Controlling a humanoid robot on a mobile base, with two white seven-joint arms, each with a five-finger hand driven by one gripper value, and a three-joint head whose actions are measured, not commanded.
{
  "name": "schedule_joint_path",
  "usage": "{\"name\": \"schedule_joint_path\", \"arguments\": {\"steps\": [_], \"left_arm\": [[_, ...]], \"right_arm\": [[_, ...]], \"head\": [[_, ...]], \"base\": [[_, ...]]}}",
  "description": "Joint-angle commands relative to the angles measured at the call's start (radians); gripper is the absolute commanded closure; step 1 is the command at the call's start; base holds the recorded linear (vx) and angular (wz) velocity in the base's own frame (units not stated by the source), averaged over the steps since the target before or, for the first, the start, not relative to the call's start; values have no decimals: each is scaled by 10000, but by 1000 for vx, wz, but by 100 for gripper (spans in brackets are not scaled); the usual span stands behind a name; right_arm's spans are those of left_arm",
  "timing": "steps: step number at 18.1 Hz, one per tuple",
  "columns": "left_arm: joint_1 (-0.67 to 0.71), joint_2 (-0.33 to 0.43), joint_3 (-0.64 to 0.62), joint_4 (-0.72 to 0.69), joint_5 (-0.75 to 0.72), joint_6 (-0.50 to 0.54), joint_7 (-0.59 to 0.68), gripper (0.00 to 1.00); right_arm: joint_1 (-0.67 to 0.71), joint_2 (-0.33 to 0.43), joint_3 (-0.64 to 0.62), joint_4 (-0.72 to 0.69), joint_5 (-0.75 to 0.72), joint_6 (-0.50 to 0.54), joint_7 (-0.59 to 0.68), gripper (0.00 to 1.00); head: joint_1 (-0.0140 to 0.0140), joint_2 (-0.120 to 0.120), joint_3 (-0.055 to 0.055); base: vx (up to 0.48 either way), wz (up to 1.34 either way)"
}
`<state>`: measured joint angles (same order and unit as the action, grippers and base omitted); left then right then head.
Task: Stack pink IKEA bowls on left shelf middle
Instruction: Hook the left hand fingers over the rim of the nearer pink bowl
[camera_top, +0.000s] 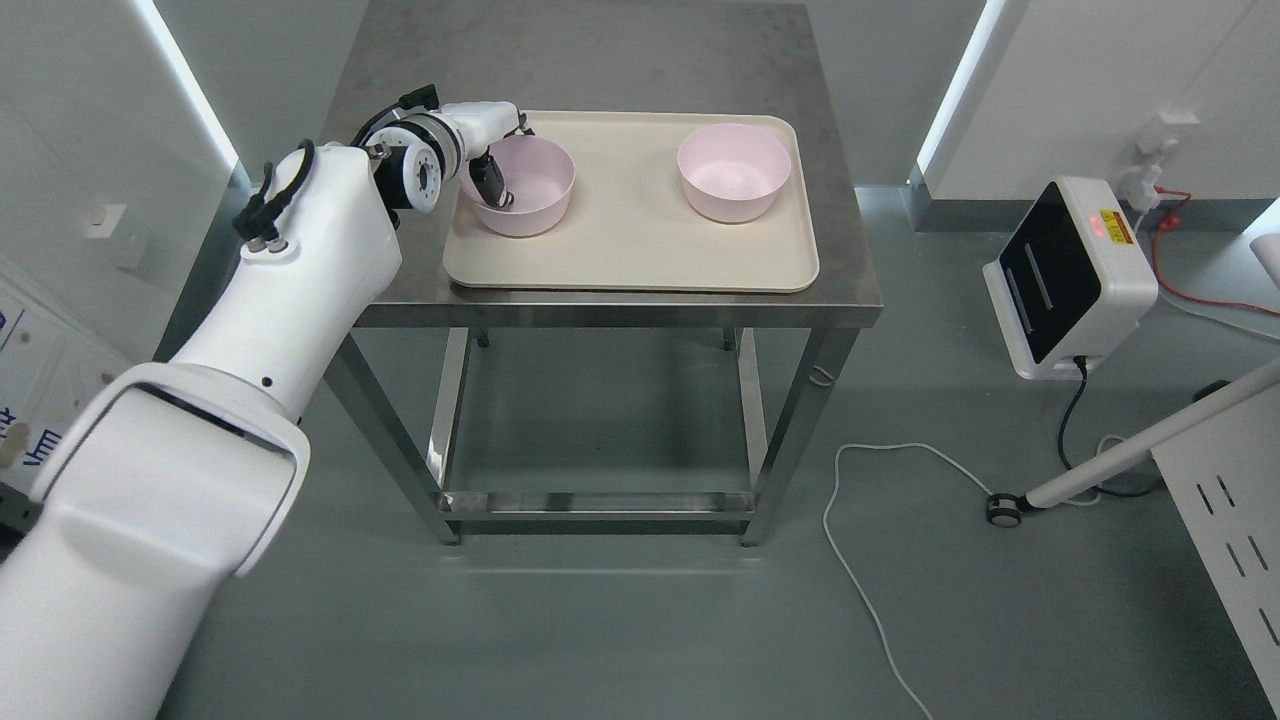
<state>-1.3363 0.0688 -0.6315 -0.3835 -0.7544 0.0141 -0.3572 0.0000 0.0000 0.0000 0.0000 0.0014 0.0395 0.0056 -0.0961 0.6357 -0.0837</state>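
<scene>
A beige tray (630, 262) is seen lying on a steel table (600, 60), and everything else is placed relative to that tray. Two pink bowls are carried on it, well apart from each other: the left bowl (535, 205) is set at the tray's left end and the right bowl (735, 172) near its far right corner. Both are upright, and the right bowl is seen to be empty. The left arm is reached over the tray's left edge, and the left hand (488, 160) is held at the left bowl's near-left rim; dark fingers (492, 185) are dipped inside the bowl (the rim seems to be pinched, though the outer side of the grip is hidden). The middle of the tray is left bare.
</scene>
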Motion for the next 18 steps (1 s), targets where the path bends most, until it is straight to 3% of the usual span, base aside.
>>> {"name": "schedule_joint_path", "arguments": {"steps": [1, 7, 18], "left_arm": [[-167, -181, 25, 230, 12, -49, 13, 53], [-90, -136, 41, 199, 12, -187, 397, 59], [140, -166, 347, 199, 27, -356, 473, 84]], "right_arm": [[291, -175, -108, -337, -14, -42, 5, 0], [291, -175, -107, -337, -30, -42, 5, 0], [291, -175, -108, -337, -14, -42, 5, 0]], "head": [[0, 0, 0], [0, 0, 0], [0, 0, 0]], "base": [[0, 0], [0, 0], [0, 0]]}}
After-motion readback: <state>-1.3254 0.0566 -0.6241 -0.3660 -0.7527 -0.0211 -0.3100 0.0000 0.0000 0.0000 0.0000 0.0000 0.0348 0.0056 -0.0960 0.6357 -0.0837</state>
